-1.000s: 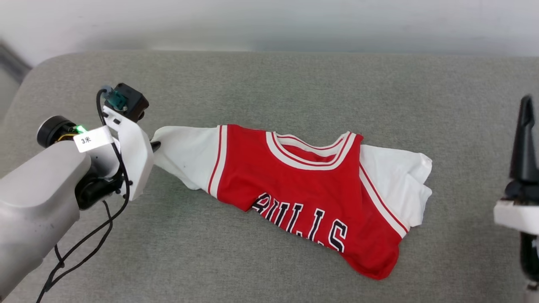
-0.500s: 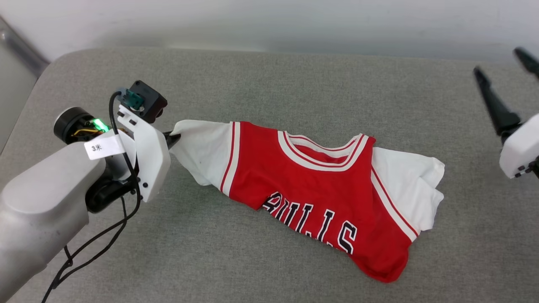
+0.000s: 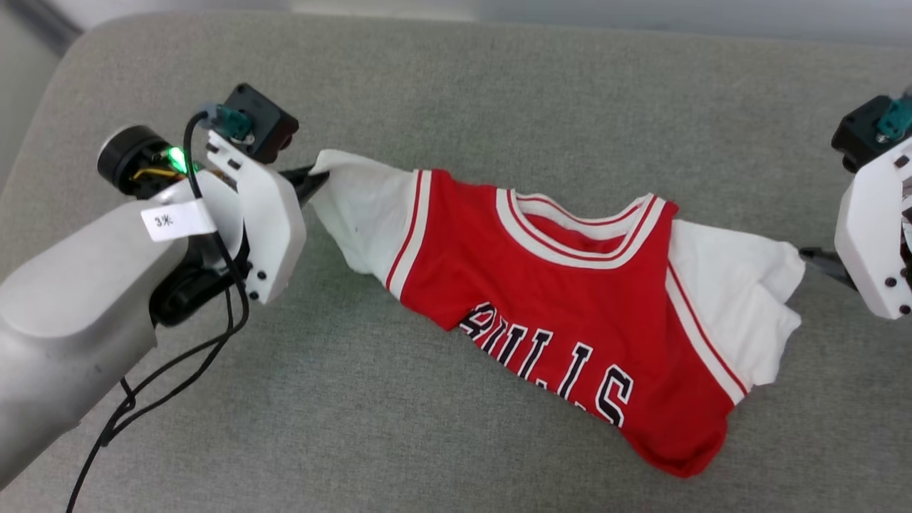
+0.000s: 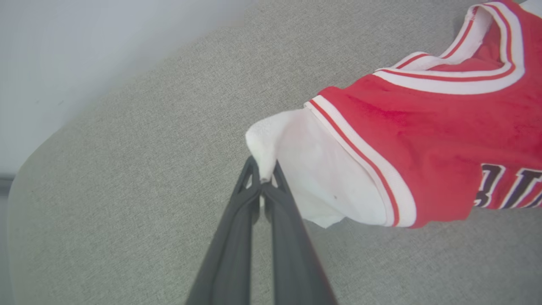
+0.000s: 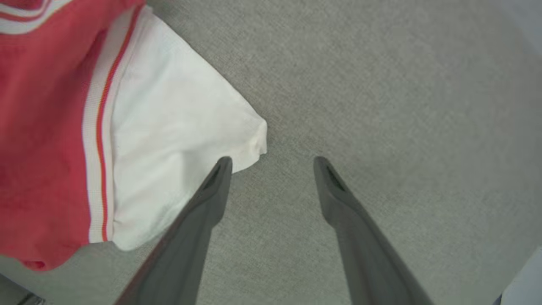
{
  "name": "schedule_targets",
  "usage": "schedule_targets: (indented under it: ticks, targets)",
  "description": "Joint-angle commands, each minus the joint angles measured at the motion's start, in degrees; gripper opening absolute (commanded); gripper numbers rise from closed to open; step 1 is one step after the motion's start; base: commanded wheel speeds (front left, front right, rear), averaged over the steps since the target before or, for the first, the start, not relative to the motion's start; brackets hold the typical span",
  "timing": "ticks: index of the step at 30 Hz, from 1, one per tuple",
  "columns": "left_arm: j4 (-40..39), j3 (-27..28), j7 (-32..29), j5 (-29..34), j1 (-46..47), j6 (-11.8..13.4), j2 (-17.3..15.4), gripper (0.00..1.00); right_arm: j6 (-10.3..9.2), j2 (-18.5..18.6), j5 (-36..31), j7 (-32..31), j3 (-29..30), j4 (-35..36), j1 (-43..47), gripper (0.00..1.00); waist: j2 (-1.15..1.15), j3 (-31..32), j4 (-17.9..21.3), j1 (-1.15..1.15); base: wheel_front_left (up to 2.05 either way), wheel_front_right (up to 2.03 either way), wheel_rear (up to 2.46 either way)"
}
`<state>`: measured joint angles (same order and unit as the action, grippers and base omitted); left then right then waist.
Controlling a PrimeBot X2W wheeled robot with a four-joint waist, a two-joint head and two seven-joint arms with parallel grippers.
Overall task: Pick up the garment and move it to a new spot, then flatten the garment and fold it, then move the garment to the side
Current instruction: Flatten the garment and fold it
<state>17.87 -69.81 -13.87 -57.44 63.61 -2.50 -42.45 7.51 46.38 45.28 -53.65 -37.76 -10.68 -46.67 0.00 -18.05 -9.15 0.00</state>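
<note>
The garment [image 3: 570,313], a red jersey with white short sleeves, striped trim and black letters, lies front up across the grey cushion [image 3: 456,92]. My left gripper [image 3: 317,178] is shut on the tip of the garment's white sleeve; in the left wrist view the left gripper [image 4: 263,169] pinches that sleeve tip and the red body of the garment [image 4: 444,140] stretches away to the right. My right gripper [image 5: 273,163] is open just beside the corner of the other white sleeve [image 5: 178,140], one finger lying over the sleeve's edge, nothing between the jaws. In the head view the right gripper [image 3: 809,255] points at that sleeve.
A black cable [image 3: 164,377] hangs from my left arm over the cushion. The cushion's rounded left corner [image 3: 43,78] and back edge lie close by, with a pale wall behind.
The head camera has tilted down and closer. My right gripper, raised with fingers up before, has come down to the garment's right sleeve. The left gripper keeps its hold on the left sleeve.
</note>
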Motion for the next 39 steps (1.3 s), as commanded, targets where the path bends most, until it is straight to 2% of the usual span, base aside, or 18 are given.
schedule_targets:
  ticks: [1, 9, 15, 16, 24, 30, 35, 39]
  targets:
    - [-0.49, 0.43, 0.50, 0.63, 1.24, 0.26, 0.61, 0.00, -0.04, 0.47, -0.01, -2.11, -1.05, -0.86, -1.97, 1.00, 0.00, -2.28, -1.12, 0.00, 0.00, 0.00, 0.00]
    - [-1.24, 0.91, 1.58, 1.58, 3.26, 0.22, 2.11, 0.00, -0.02, -1.70, 0.74, -5.60, -7.68, -4.79, -2.59, 1.00, 0.00, -6.67, -2.73, 0.00, 0.00, 0.00, 0.00]
    - [-0.42, 0.77, 2.08, 1.61, 3.19, -0.27, 2.11, 0.00, 0.08, -3.07, 2.83, -3.31, -13.49, -6.65, -0.20, 1.00, 0.00, -7.22, -2.48, 0.00, 0.00, 0.00, 0.00]
    - [-0.26, 0.74, 2.11, 1.49, 2.97, -0.35, 2.05, 0.00, 0.09, -3.25, 3.04, -2.01, -13.84, -6.58, -0.46, 0.00, 0.00, -7.00, -2.30, 0.00, 0.00, 0.00, 0.00]
    - [0.27, 0.96, 4.31, 1.73, 1.95, -0.86, 1.20, 0.00, 0.04, -3.19, 5.98, 9.23, -12.20, -8.32, -5.03, 0.00, 0.00, -1.77, -0.79, 0.00, 0.00, 0.00, 0.00]
    - [-1.16, 1.72, 7.18, 2.96, 2.77, -0.59, -0.01, 0.00, -0.03, -1.22, 7.37, 17.73, -12.25, -7.46, -7.48, 0.00, 0.00, 4.04, 0.22, 0.00, 0.00, 0.00, 0.00]
    - [-3.01, 2.90, 8.74, 3.63, 4.35, -0.58, -1.48, 0.00, -0.04, 0.40, 7.69, 22.06, -12.80, -6.46, -9.91, 0.00, 0.00, 7.46, 0.99, 0.00, 0.00, 0.00, 0.00]
    - [-4.20, 4.64, 11.22, 4.19, 6.22, -0.02, -1.29, 0.00, -0.04, 1.70, 7.34, 25.17, -12.61, -5.25, -12.40, 0.00, 0.00, 8.82, 1.44, 0.00, 0.00, 0.00, 0.00]
